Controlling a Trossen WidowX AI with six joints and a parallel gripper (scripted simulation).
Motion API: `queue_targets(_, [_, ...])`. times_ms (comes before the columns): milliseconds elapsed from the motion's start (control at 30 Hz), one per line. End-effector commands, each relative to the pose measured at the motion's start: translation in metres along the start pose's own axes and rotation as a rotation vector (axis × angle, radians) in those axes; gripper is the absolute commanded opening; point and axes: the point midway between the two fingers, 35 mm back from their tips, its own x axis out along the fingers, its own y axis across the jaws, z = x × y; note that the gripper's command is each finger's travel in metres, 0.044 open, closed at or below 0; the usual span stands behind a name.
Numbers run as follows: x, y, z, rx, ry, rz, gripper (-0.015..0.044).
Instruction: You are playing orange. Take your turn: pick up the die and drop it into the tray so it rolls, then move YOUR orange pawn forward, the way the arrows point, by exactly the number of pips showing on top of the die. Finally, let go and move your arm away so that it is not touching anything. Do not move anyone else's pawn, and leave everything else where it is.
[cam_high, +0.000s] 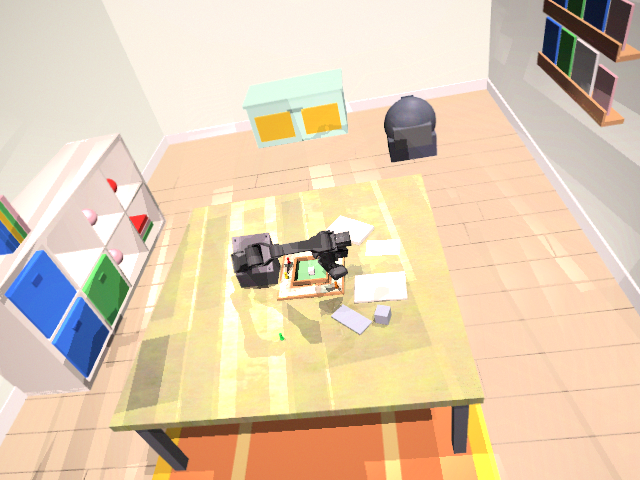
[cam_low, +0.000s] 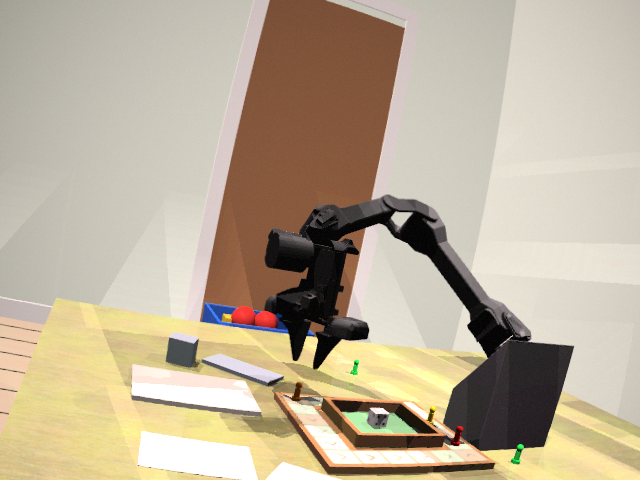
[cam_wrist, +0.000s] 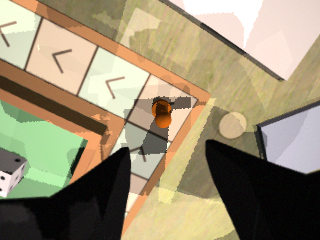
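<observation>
Fingers of the gripper (cam_high: 337, 271) (cam_low: 305, 363) are standing partly apart and holding nothing, probably because a narrower gap is suiting a slim pawn while sparing what is around it. The die (cam_high: 311, 270) (cam_low: 377, 417) (cam_wrist: 7, 175) is resting on the green floor of the tray (cam_low: 398, 440), so the rolling part is presumably over and the pawn's move is remaining. Its top face is running off the left edge of the wrist view, so the full pip count is not showing there. The orange pawn (cam_high: 336, 284) (cam_low: 297, 391) (cam_wrist: 161, 114) is standing upright on a corner square of the board (cam_high: 310, 296) (cam_low: 403, 468) (cam_wrist: 175, 83), which is seemingly its place before this turn's move. Nearby arrows are pointing toward the upper left of the wrist view, so the forward path is likely leading that way. The yellow pawn (cam_high: 286, 276) (cam_low: 432, 414) and red pawn (cam_high: 288, 262) (cam_low: 458, 435) are standing across the tray, belonging to other players and needing to be left alone. In the wrist view the orange pawn is appearing just above the fingertips, roughly midway from side to side; in the exterior view it is standing below them, untouched. The next move is probably calling for centring over its head, then descending straight without tipping it.
</observation>
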Motion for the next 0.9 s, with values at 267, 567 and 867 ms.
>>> queue_targets(267, [0.015,-0.001,0.004,0.021,0.004,-0.005,0.02])
queue_targets(567, [0.027,-0.001,0.005,0.021,0.004,-0.005,0.02])
queue_targets(867, [0.042,-0.002,0.005,0.021,0.004,-0.005,0.02])
